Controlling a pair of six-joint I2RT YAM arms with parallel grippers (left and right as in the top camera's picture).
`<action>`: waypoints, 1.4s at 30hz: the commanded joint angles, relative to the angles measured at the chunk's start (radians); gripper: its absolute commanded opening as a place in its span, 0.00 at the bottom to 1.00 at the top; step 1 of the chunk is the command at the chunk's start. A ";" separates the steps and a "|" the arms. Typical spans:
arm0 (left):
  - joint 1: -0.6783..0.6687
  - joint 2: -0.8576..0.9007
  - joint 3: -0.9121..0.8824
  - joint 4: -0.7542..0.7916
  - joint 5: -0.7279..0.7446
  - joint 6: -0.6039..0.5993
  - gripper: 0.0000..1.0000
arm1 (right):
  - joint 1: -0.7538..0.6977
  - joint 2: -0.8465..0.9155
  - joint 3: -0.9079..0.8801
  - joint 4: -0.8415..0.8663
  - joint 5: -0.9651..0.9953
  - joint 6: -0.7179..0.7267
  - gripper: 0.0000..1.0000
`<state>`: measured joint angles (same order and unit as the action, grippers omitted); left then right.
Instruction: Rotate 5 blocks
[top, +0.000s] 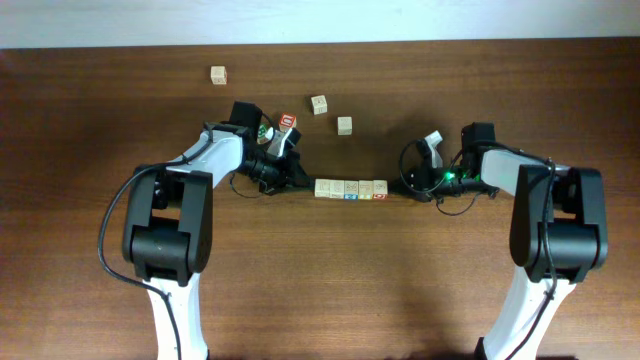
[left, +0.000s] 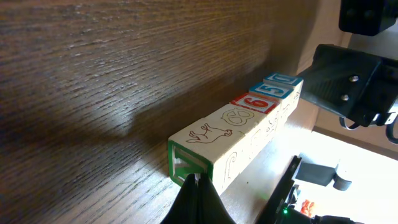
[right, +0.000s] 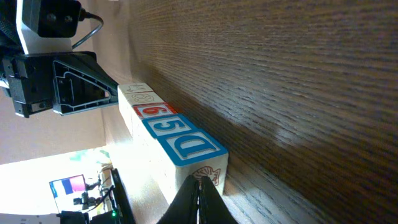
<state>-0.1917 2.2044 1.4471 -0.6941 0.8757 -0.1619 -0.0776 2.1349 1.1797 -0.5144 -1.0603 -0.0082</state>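
Several pale wooden blocks (top: 352, 188) stand pressed together in one straight row mid-table. In the left wrist view the row runs away from a green-framed end face (left: 189, 167), past a red 6 (left: 254, 101), to blue-framed tops. In the right wrist view a blue D block (right: 189, 146) is nearest. My left gripper (top: 305, 183) is shut, and its tips (left: 194, 182) touch the row's left end face. At the opposite end, my right gripper (top: 400, 188) is also shut, with its tips (right: 200, 182) against the D block's end face. Neither gripper holds anything.
Loose cubes lie behind the row: one at the far left (top: 218, 74), two near the middle (top: 319, 104) (top: 344, 125), and a red-faced one (top: 288, 122) beside the left arm. The table's far edge meets a pale wall (top: 320, 20).
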 joint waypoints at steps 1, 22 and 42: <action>-0.004 0.013 -0.006 0.002 0.019 -0.006 0.00 | 0.005 0.015 -0.003 0.003 -0.002 -0.010 0.05; -0.004 0.013 -0.006 0.002 0.019 -0.010 0.00 | 0.048 0.015 -0.003 -0.008 -0.083 -0.010 0.04; -0.004 0.013 -0.006 0.002 0.019 -0.010 0.00 | 0.104 0.014 -0.002 -0.008 0.001 0.051 0.04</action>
<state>-0.1658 2.2044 1.4471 -0.6945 0.8253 -0.1661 -0.0254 2.1349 1.1797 -0.5224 -1.0813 0.0078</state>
